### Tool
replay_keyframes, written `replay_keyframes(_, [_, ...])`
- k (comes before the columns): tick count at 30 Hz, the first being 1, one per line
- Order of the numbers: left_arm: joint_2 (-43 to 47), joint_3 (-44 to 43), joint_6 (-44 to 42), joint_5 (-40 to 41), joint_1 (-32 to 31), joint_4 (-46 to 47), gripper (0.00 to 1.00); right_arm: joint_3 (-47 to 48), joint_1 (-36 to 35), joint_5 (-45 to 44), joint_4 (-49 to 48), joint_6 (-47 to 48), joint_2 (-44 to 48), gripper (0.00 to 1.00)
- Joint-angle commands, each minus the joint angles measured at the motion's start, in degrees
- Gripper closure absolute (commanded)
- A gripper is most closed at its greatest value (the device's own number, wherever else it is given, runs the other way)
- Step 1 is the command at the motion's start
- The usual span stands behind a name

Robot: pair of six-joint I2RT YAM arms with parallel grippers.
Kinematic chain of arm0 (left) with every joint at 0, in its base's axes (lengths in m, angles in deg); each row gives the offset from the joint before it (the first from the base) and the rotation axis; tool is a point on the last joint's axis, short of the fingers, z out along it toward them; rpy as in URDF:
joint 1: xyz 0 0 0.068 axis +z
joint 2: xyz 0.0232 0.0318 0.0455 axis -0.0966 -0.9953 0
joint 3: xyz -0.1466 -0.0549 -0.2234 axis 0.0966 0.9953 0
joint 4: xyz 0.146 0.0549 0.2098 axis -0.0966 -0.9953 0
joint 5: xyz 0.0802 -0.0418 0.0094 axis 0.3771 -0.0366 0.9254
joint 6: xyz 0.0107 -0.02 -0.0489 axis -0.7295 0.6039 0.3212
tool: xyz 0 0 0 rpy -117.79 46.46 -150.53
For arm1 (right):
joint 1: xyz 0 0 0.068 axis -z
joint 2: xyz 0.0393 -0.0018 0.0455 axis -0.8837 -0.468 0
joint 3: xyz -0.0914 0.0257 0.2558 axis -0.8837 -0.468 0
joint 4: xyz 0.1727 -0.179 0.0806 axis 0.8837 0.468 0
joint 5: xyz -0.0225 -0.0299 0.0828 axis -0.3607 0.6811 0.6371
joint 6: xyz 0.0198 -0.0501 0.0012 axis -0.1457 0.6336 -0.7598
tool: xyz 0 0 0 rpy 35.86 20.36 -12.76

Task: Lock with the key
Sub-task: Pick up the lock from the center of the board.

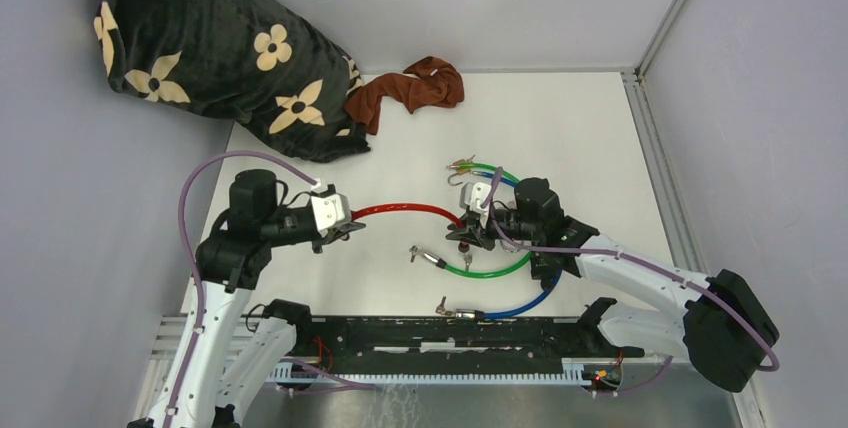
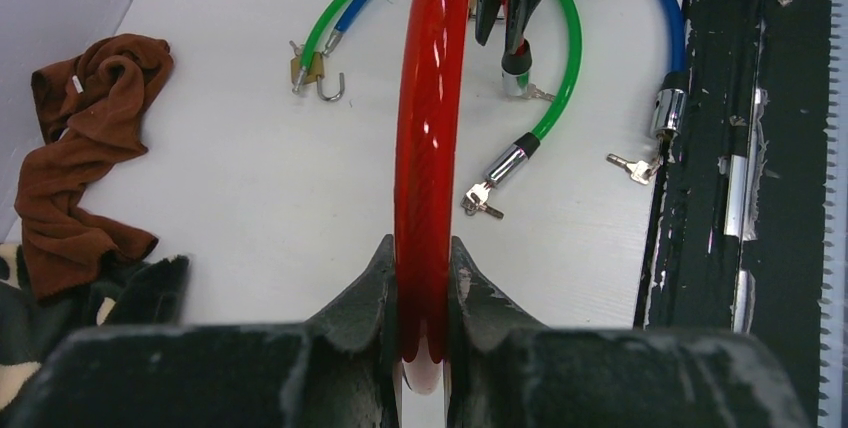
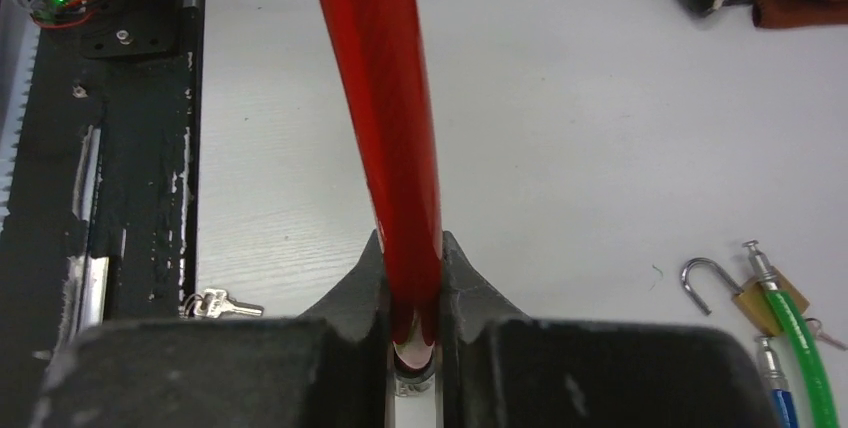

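Observation:
A red cable lock (image 1: 405, 210) hangs between both arms above the white table (image 1: 560, 138). My left gripper (image 1: 352, 223) is shut on one end of the red cable (image 2: 430, 148), which runs out between its fingers (image 2: 372, 283). My right gripper (image 1: 470, 228) is shut on the other end of the red cable (image 3: 385, 108), with a metal tip showing deep between its jaws. In the left wrist view a small key (image 2: 537, 94) lies by the red lock's black head (image 2: 515, 60). Other keys (image 2: 482, 200) (image 2: 633, 166) sit at the green and blue cable ends.
A green cable lock (image 1: 490, 270) and a blue one (image 1: 525, 303) lie under the right arm. An open brass padlock (image 1: 460, 166) rests beyond them. A brown cloth (image 1: 410, 88) and a black floral blanket (image 1: 220, 48) lie at the back. A black rail (image 1: 450, 333) runs along the near edge.

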Motion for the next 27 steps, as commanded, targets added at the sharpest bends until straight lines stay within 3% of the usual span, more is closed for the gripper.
replay_keyframes(1, [0.31, -0.11, 5.58, -4.63, 0.04, 5.91, 0.98, -0.45, 0.25, -2.81, -4.04, -2.63, 1.92, 1.0])
replay_keyframes(7, [1.77, 4.74, 17.86, -7.09, -0.02, 13.65, 0.97, 3.04, 0.3, -4.74, -5.78, -7.51, 4.1, 1.0])
replay_keyframes(14, [4.67, 11.88, 30.91, -4.98, 0.04, 26.46, 0.8, 7.49, 0.73, -4.25, -6.13, -11.52, 5.59, 1.0])
replay_keyframes(20, [6.18, 15.71, 32.51, -2.14, 0.02, 29.45, 0.57, 6.76, 1.99, -3.45, -8.45, -12.92, 8.14, 1.0])
replay_keyframes(27, [6.66, 19.07, 33.46, 2.0, 0.03, 31.58, 0.46, 8.24, 4.1, -0.39, -8.92, -15.21, 9.71, 1.0])
